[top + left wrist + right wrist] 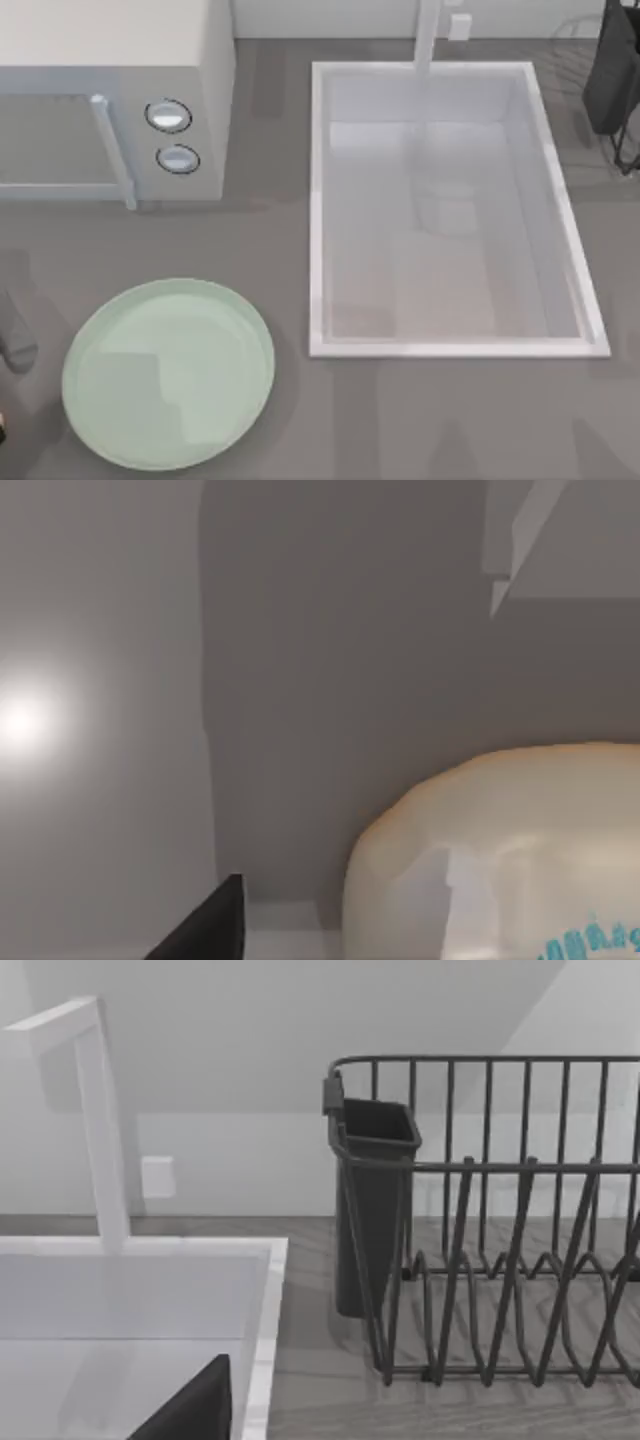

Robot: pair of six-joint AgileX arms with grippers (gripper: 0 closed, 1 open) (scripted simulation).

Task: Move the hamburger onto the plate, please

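Observation:
The hamburger (500, 850) is a rounded pale tan bun with teal marks, seen very close in the left wrist view above a grey surface. A dark part of my left gripper (205, 935) pokes in just beside it; whether it touches the bun is hidden. The plate (168, 373), large, round and mint green, lies bare on the counter at the front left. My right gripper (195, 1410) shows as a dark tip over the sink's corner, near the dish rack.
A white sink basin (318, 210) with a faucet (428, 35) takes up the middle and right. A microwave (110, 100) stands at the back left. A dark wire dish rack (500, 1230) with a cutlery cup (370, 1200) stands at the back right.

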